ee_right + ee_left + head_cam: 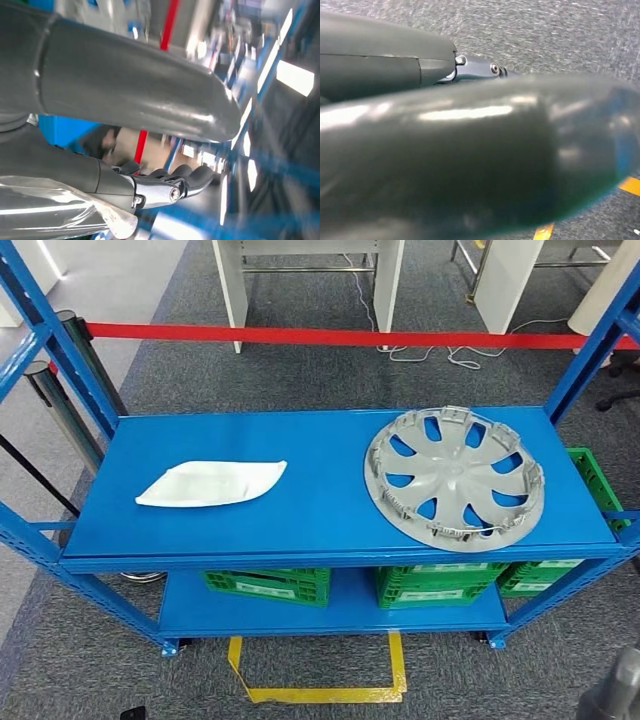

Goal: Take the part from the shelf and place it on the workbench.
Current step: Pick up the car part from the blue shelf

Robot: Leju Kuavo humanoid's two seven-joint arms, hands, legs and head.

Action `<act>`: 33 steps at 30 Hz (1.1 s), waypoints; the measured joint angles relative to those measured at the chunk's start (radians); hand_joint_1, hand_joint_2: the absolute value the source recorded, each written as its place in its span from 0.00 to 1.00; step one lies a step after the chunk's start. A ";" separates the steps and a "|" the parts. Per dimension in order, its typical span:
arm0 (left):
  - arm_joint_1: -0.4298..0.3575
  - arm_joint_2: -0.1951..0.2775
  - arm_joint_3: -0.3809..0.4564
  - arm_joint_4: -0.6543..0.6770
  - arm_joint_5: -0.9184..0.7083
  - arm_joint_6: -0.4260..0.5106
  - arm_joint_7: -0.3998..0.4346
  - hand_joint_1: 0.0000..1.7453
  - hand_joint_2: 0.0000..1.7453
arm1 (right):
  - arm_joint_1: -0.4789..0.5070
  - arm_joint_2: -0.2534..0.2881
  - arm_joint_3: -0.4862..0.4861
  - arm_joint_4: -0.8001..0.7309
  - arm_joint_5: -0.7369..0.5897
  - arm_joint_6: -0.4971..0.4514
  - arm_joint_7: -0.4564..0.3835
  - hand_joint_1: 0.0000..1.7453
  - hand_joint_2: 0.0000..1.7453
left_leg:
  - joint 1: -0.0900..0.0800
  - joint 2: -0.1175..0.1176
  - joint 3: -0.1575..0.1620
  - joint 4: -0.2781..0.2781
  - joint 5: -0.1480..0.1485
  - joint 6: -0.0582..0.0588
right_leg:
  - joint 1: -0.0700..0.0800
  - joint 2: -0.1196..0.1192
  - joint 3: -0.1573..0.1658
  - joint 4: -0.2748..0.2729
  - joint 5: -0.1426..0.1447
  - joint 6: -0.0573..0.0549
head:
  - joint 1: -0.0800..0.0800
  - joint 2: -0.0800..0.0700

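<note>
— looking at the blue shelf (317, 510) now. where's the part?

— lying flat on the top level, toward the right end: a grey hubcap (453, 478), inner side up, with its near edge close to the front lip of the shelf. nothing touches it.

— and that white thing?

— a white curved panel (211, 483) lies on the same level toward the left, well apart from the hubcap.

— what about the hands?

— the right hand (166, 185) shows in its own wrist view: the thick thumb reaches out above, the darker fingers (188, 175) stretch forward below it, a gap between them and nothing held. in the head view a grey bit of that arm pokes in at the lower right corner, down below the shelf top.

— the left one?

— the left hand (471, 150) is a blurred grey mass right against its camera, carpet behind it. can't tell how its fingers sit.

— anything else around?

— green crates (268, 585) on the lower level, yellow tape (324, 692) on the carpet in front, a red barrier strap (340, 337) behind the shelf.
</note>
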 joint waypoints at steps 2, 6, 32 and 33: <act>0.000 0.000 0.000 0.000 -0.001 -0.001 0.000 0.00 0.00 | -0.001 -0.002 -0.002 0.001 -0.001 0.003 0.000 0.00 0.00 | 0.000 0.000 0.000 0.000 0.006 0.001 | 0.000 0.000 0.000 0.000 0.000 0.001 | 0.000 0.000; -0.001 0.002 0.002 0.000 -0.026 -0.028 -0.004 0.00 0.00 | -0.052 -0.059 -0.089 0.054 -0.018 0.087 0.007 0.00 0.00 | 0.004 0.001 0.003 -0.007 0.039 0.019 | -0.002 0.000 -0.024 0.049 -0.036 0.020 | 0.001 0.000; -0.056 0.015 0.008 0.018 -0.108 -0.104 0.029 0.00 0.00 | -0.648 -0.599 -0.254 0.772 0.163 0.260 0.180 0.00 0.00 | -0.003 0.004 -0.034 -0.019 0.084 0.043 | -0.012 -0.001 -0.016 0.046 -0.054 0.041 | 0.007 0.000; -0.058 0.015 0.008 0.018 -0.109 -0.105 0.029 0.00 0.00 | -0.662 -0.602 -0.237 0.784 0.168 0.260 0.177 0.00 0.00 | -0.003 0.003 -0.033 -0.020 0.084 0.045 | -0.012 -0.001 -0.047 0.106 -0.082 0.045 | 0.010 0.000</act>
